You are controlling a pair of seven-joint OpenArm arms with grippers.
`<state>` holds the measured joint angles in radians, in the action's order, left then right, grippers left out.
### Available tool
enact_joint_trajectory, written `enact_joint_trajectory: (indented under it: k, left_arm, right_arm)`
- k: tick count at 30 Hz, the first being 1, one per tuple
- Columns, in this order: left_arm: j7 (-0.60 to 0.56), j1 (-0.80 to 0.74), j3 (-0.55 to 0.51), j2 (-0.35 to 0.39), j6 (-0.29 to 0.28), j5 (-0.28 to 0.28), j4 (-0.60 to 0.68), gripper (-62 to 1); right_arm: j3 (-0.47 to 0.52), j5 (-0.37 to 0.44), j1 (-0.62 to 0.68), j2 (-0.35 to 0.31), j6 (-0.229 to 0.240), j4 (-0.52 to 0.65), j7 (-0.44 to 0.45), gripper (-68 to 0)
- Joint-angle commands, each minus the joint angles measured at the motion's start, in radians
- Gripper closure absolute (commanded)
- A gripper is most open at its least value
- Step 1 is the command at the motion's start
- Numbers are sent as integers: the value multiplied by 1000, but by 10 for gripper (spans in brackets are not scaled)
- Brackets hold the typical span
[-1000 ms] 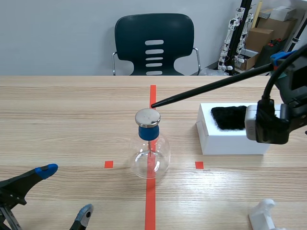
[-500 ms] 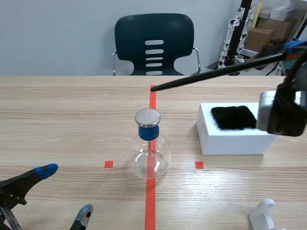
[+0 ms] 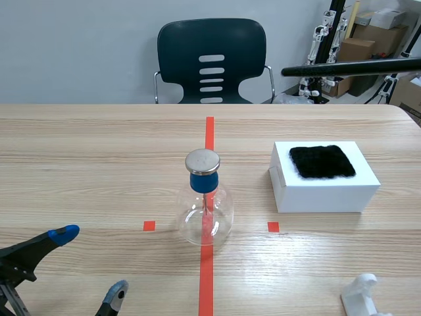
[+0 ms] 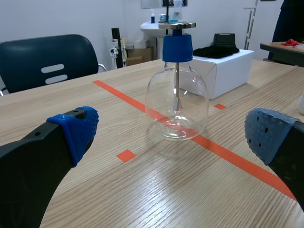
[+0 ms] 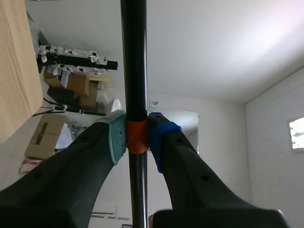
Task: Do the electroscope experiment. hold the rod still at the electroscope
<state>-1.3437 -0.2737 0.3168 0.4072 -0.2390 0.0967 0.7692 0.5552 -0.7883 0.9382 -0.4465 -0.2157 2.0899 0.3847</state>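
- Rod [image 3: 348, 66] hung high over far R side of table [image 3: 99, 145], approx level, tip toward the middle. It was well apart from electroscope [image 3: 205, 201] and not touching it.
- R gripper [image 5: 137, 137] was clamped on the rod at its orange band [image 5: 136, 135], w/ grey-green pad on one side & blue pad on the other.
- Electroscope stood upright on the red tape line [image 3: 209, 131]: clear glass flask w/ blue stopper [image 3: 203, 182], metal disc [image 3: 202, 160] on top, thin stem inside the glass.
- L gripper [image 3: 91, 261] sat low at near L corner, jaws wide apart w/ nothing btwn them. In L wrist view the flask stood ahead of it.
- White box [image 3: 322, 191] stood R of electroscope, apart from it, w/ black cloth [image 3: 322, 161] lying on top.
- Dark chair [image 3: 212, 60] stood behind table's far edge.
- White object [image 3: 362, 296] was at near R edge; couldn't tell what it was.
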Motion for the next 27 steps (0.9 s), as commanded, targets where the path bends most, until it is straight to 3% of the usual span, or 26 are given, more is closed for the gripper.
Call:
enact_joint_trajectory:
  k: [1, 6, 11, 27]
  left_arm:
    - [-21, 0, -1, 1, -3, -6, 11, -623]
    - [-21, 0, -1, 1, -3, -6, 11, -623]
    - [-21, 0, -1, 1, -3, -6, 11, -623]
    - [-21, 0, -1, 1, -3, -6, 11, -623]
  right_arm:
    - [36, 28, 11, 36, -13, 5, 38, -11]
    - [146, 108, 55, 150, -8, -6, 187, -11]
    - [199, 146, 63, 220, 7, -53, 294, -11]
    - [219, 136, 63, 306, 6, -186, 532, -11]
